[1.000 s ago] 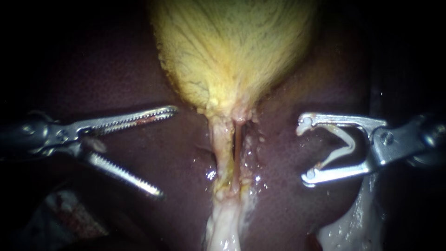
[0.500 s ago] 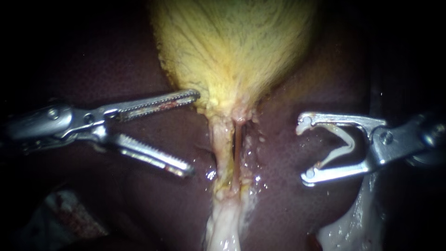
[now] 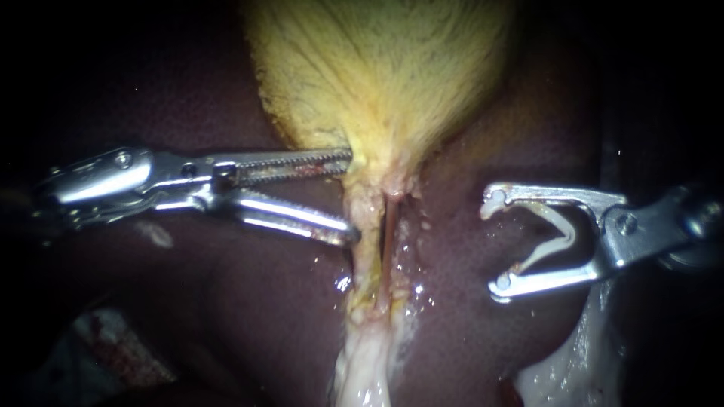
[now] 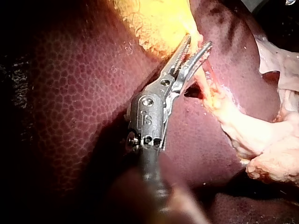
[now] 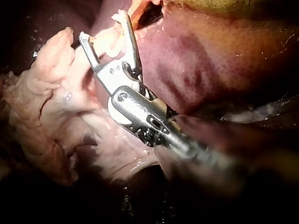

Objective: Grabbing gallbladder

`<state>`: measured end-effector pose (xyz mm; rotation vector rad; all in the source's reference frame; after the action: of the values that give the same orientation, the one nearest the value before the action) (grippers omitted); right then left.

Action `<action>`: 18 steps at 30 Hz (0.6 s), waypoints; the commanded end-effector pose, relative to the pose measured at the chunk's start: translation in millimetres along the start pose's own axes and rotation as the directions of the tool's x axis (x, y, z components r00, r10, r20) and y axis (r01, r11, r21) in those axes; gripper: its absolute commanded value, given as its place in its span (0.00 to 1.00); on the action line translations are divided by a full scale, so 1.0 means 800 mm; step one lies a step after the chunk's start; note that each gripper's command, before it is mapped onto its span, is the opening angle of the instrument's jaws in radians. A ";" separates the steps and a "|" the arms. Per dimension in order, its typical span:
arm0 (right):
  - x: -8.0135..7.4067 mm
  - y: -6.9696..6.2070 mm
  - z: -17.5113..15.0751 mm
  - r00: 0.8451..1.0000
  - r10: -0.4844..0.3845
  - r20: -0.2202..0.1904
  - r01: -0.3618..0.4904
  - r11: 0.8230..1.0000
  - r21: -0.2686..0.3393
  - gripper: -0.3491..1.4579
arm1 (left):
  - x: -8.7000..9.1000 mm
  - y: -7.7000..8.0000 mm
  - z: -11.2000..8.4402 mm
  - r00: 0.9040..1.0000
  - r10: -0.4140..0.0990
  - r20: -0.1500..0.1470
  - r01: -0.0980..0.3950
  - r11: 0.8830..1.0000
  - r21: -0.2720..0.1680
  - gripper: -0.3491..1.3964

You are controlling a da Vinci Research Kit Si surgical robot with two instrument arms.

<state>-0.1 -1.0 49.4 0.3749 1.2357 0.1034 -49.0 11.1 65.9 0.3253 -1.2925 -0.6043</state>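
Observation:
The yellow gallbladder (image 3: 377, 75) hangs from the top centre and narrows to a neck (image 3: 371, 188) over the dark liver (image 3: 226, 316). My left instrument (image 3: 352, 196) has its toothed jaws open. Their tips reach the left side of the neck, one above and one below, and nothing is gripped. The left wrist view shows the same: open jaws (image 4: 199, 41) at the edge of the gallbladder (image 4: 154, 23). My right instrument (image 3: 492, 243) waits to the right, off the tissue, its jaws wide apart and holding a white clip (image 3: 554, 237). The right wrist view shows that instrument (image 5: 103, 25) too.
Below the neck a pale tube (image 3: 363, 249) and a thin reddish strand (image 3: 386, 241) run down to wet whitish tissue (image 3: 366, 369). More pale tissue lies at the lower right (image 3: 573, 362) and beside the right instrument (image 5: 46, 93).
My left instrument has moved right across the liver to the gallbladder's neck, and its jaws have narrowed but stay open. The right instrument has not moved.

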 end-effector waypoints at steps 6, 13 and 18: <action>0.0000 0.0000 0.0000 1.000 0.000 0.000 0.000 1.000 0.000 0.52 | -0.0005 0.0009 -0.0006 1.000 -0.012 -0.015 0.012 1.000 -0.013 0.00; 0.0000 0.0000 0.0000 1.000 0.000 0.000 0.000 1.000 0.000 0.52 | -0.0001 0.0017 -0.0012 0.999 -0.013 -0.031 0.013 1.000 -0.024 0.00; 0.0000 0.0000 0.0000 1.000 0.000 0.000 0.000 1.000 0.000 0.52 | -0.0001 0.0017 -0.0013 0.999 -0.014 -0.031 0.013 1.000 -0.025 0.00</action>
<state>-0.1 -1.0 49.5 0.3750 1.2355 0.1028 -47.7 12.2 66.3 0.3212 -1.2522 -0.6246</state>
